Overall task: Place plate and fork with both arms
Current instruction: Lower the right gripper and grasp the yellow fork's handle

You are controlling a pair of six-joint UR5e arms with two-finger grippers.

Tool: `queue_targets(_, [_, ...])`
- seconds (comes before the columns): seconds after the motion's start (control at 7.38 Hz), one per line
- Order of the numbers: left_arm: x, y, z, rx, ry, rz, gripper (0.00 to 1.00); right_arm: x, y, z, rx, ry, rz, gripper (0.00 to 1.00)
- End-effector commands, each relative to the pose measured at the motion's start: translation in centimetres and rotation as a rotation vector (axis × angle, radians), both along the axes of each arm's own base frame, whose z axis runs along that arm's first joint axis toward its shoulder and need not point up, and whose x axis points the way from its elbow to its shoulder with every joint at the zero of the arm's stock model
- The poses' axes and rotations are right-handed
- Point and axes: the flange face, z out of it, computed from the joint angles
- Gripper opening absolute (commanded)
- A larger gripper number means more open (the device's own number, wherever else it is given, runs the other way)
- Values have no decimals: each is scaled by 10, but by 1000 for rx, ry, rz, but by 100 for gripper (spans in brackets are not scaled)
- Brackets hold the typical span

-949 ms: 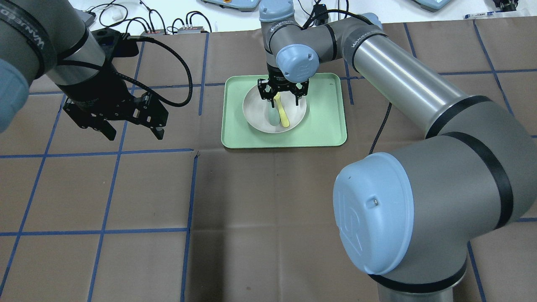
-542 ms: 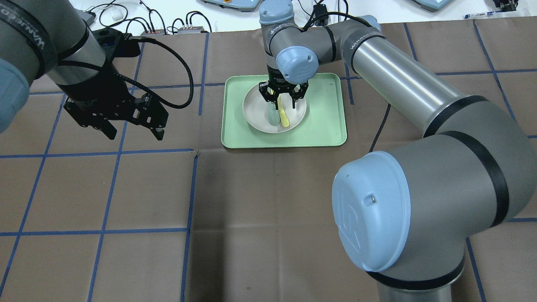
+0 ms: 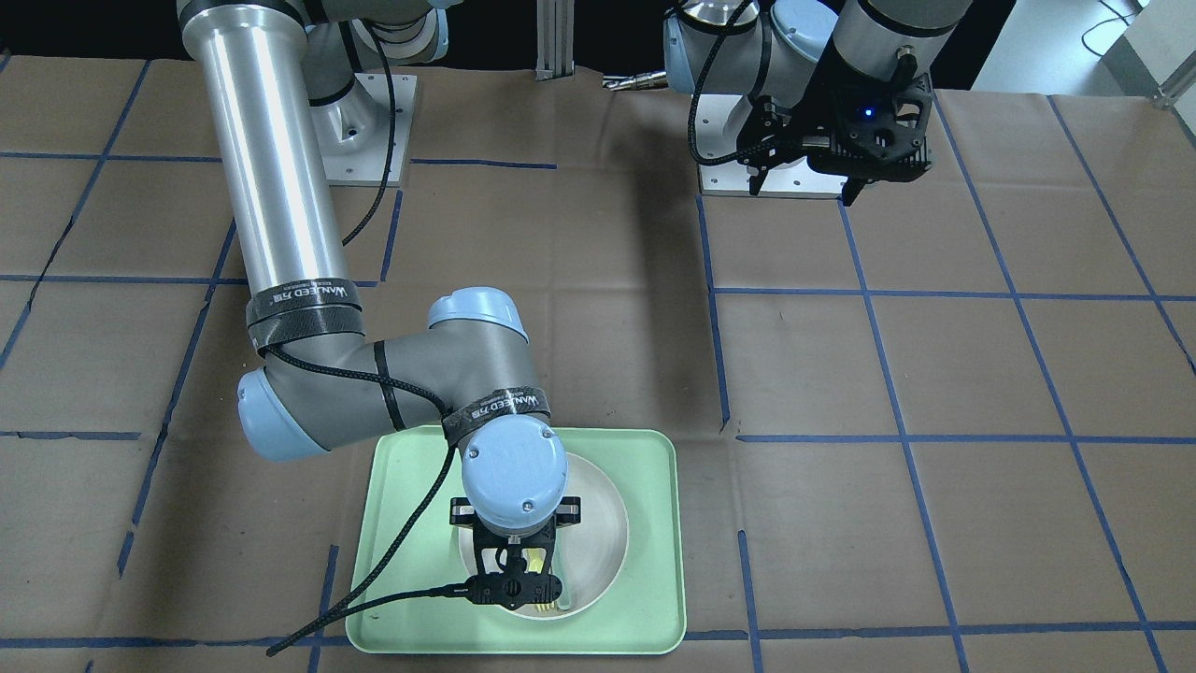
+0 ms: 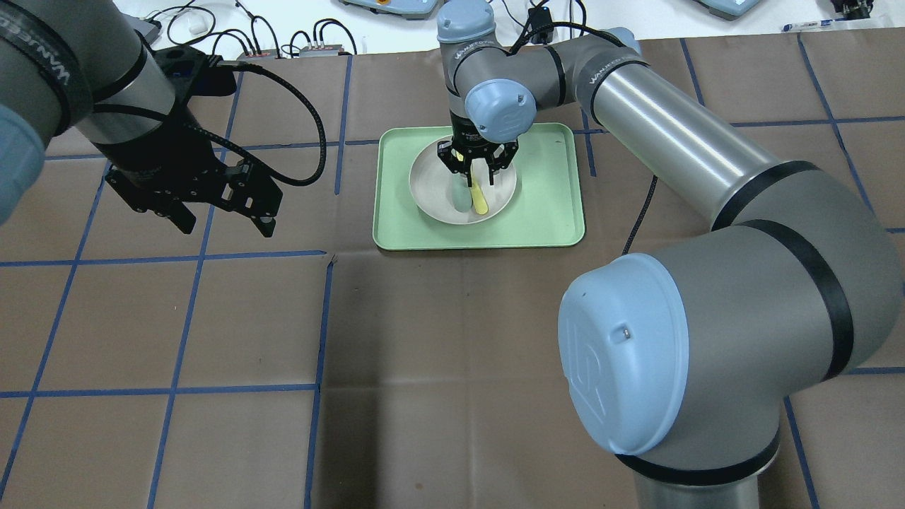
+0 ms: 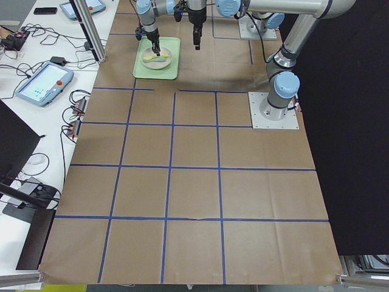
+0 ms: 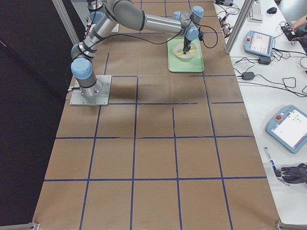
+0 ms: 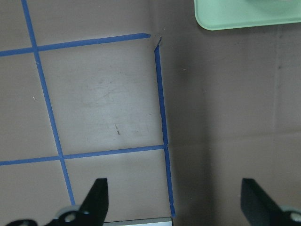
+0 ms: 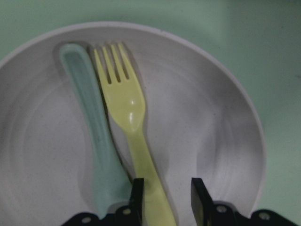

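We're in close on the right wrist view, and it gives us what no other camera does. The right gripper (image 8: 164,188) has its two fingers (image 8: 137,195) either side of the fork (image 8: 128,106) handle. They are a little apart, with a sliver of plate showing between the handle and one finger, so it is not yet pinched. The fork lies in the plate (image 8: 211,132), tines pointing away from the gripper. A grey-green spoon (image 8: 89,113) lies alongside it, its bowl end by the fork's handle.

From overhead we see only the yellow handle end poking out below the gripper, but we do get the layout. The plate sits in the mint-green tray (image 4: 551,212), on the side of the table (image 4: 424,353) away from the robot's bases. The front-facing camera hides most of the plate behind the wrist's blue cap.

Over to the left gripper (image 4: 226,226): it hangs above bare table, well apart from the tray, fingers spread wide and empty. Its own wrist camera agrees, catching just a corner of the tray at its top edge.

The table is covered in brown paper, ruled into squares with blue tape. The side views add the room: both arms stand on grey base plates (image 5: 273,112). White benches along the table's edge carry teach pendants (image 6: 292,127) and loose cables.
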Motion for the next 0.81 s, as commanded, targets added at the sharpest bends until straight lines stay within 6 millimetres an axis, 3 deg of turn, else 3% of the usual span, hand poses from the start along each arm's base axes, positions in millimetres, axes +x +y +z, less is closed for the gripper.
queue_targets(0.0, [0, -1, 7, -42, -1, 10, 100, 2, -1, -6, 6, 0, 2, 45])
queue_targets(0.68, [0, -7, 3, -50, -1, 5, 100, 4, 0, -7, 8, -1, 8, 45])
